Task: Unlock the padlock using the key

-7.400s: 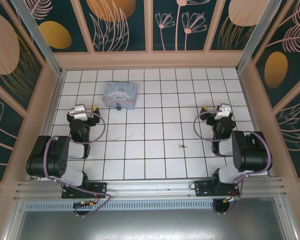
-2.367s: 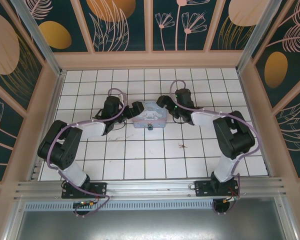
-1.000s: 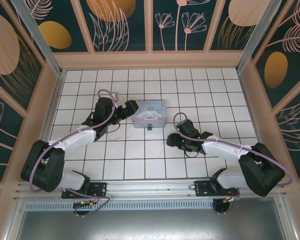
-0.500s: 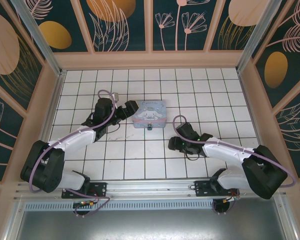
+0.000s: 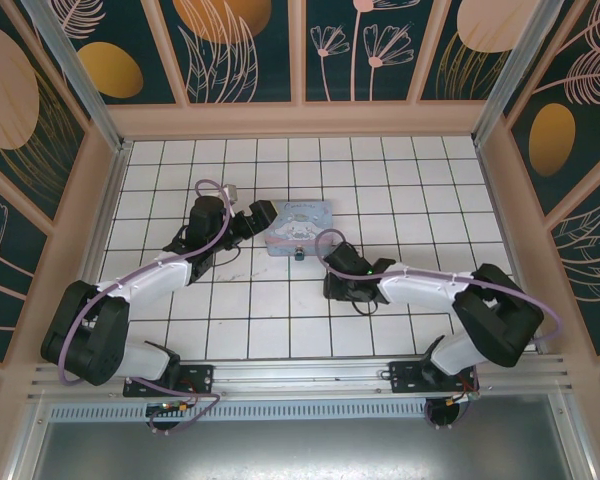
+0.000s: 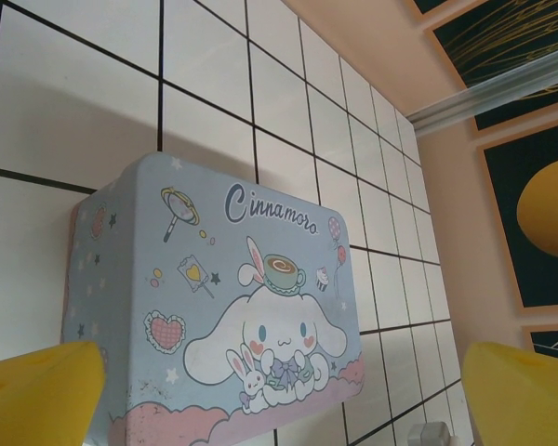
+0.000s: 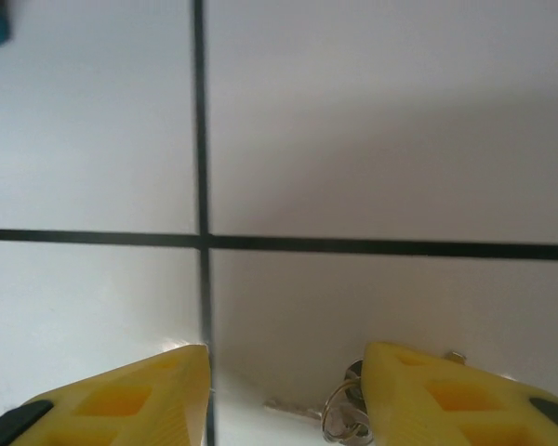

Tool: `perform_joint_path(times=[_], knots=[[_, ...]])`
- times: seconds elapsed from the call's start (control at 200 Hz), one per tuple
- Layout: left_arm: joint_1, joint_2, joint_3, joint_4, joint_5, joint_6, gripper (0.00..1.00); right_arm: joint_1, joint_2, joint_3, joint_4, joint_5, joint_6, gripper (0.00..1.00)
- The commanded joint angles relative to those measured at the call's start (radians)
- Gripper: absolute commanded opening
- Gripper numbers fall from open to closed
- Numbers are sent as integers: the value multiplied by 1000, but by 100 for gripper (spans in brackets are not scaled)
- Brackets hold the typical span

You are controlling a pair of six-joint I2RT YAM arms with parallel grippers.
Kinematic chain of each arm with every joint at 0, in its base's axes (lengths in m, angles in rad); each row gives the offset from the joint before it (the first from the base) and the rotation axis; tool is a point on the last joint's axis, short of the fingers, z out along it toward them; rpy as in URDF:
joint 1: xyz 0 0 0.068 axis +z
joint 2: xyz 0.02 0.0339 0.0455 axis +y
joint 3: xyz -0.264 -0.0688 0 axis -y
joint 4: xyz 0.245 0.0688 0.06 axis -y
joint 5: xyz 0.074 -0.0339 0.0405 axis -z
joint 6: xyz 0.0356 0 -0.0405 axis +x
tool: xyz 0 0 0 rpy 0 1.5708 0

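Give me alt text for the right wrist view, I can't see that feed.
The key lies flat on the white tile between the open yellow fingertips of the right end effector, close to the one on the picture's right. Black grout lines cross above it.

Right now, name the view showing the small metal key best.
Right wrist view: the small metal key lies on tile between the right end effector's open yellow fingers. In the top external view that end effector hides it. The left wrist view faces the pastel blue tin box.
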Motion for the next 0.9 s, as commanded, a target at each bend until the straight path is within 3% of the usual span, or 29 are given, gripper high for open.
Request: perform_joint_path(times=[0.0,0.215,0.355,0.611,0.896], knots=[[-7,3,-14,29,17,-12,98,32,55,52,3,-1,3,48],[-7,4,-14,29,17,-13,99,56,14,131,-82,95,44,55],[-7,4,-14,34,8,-13,99,57,-30,129,-153,167,168,58],[-7,14,-9,33,-46,-30,98,70,-26,77,-185,175,399,58],[-7,25,-18,69,-43,-40,98,94,73,141,-214,179,478,54]])
